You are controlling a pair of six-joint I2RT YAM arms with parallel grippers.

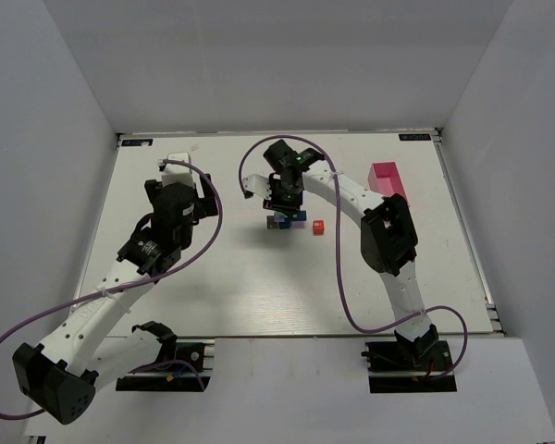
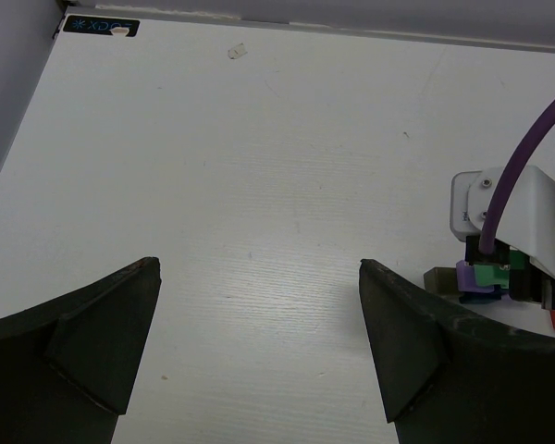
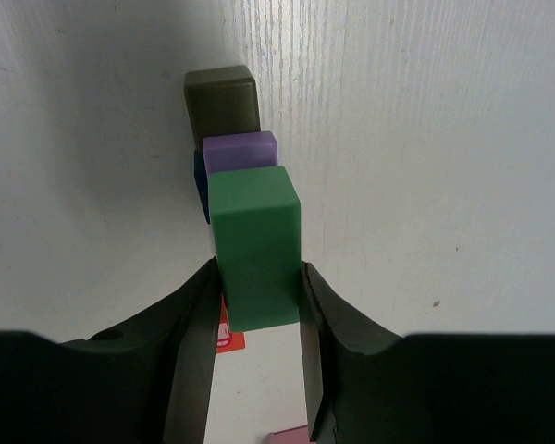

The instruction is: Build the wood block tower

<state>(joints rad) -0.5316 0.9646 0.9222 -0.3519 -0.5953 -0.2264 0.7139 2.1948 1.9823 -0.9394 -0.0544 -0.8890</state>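
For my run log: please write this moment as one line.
left gripper: open, empty | right gripper: shut on green block, at wood block tower | red block: lying apart

The wood block tower [image 1: 286, 220] is multicoloured. It has a green block [image 3: 254, 245], a lilac block [image 3: 240, 150] at its 9 o'clock and a dark olive-grey block [image 3: 222, 102] beyond, with a blue block [image 3: 201, 190] at 6 o'clock. A red block [image 1: 318, 227] sits at the tower's 3 o'clock. The tray [image 1: 388, 178] is pink. The table [image 1: 259, 287] is white with faint grain. The left gripper [image 2: 259, 265] and right gripper [image 3: 257, 277] are black, and the cables [image 1: 215, 217] are purple.
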